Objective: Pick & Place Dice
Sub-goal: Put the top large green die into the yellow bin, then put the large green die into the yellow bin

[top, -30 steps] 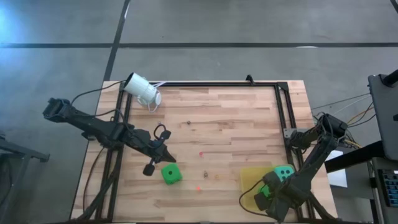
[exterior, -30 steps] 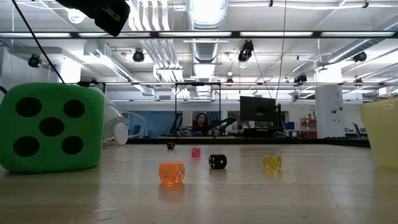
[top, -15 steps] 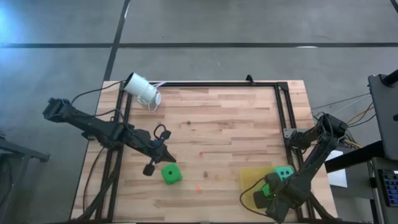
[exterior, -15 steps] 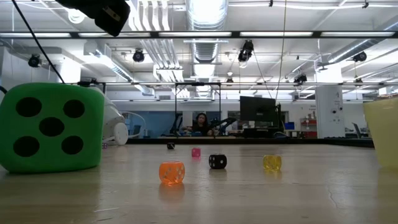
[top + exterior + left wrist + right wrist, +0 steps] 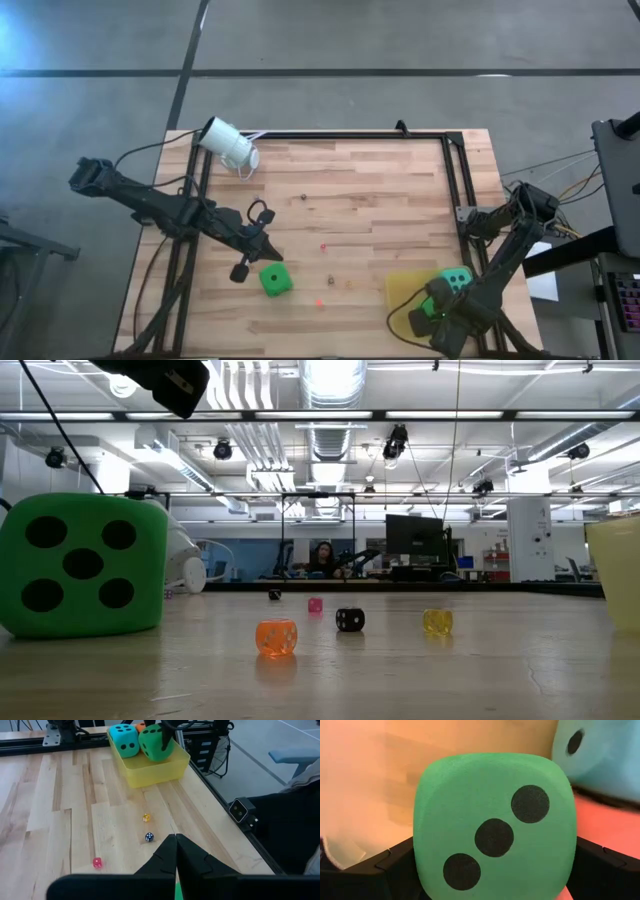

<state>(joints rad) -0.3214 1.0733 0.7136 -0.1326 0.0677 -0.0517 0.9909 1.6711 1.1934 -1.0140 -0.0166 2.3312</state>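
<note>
Right gripper: clasps green die over bin — orange die mostly hidden.
Left gripper: clenched, empty.

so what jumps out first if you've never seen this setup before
Probably the big green die with five dark pips, sitting on the table near the left gripper, whose fingers are shut just above it. Next, the yellow bin at the table's near right corner, where the right gripper grips a second green die beside the teal die. Tiny coloured dice lie scattered mid-table.
</note>
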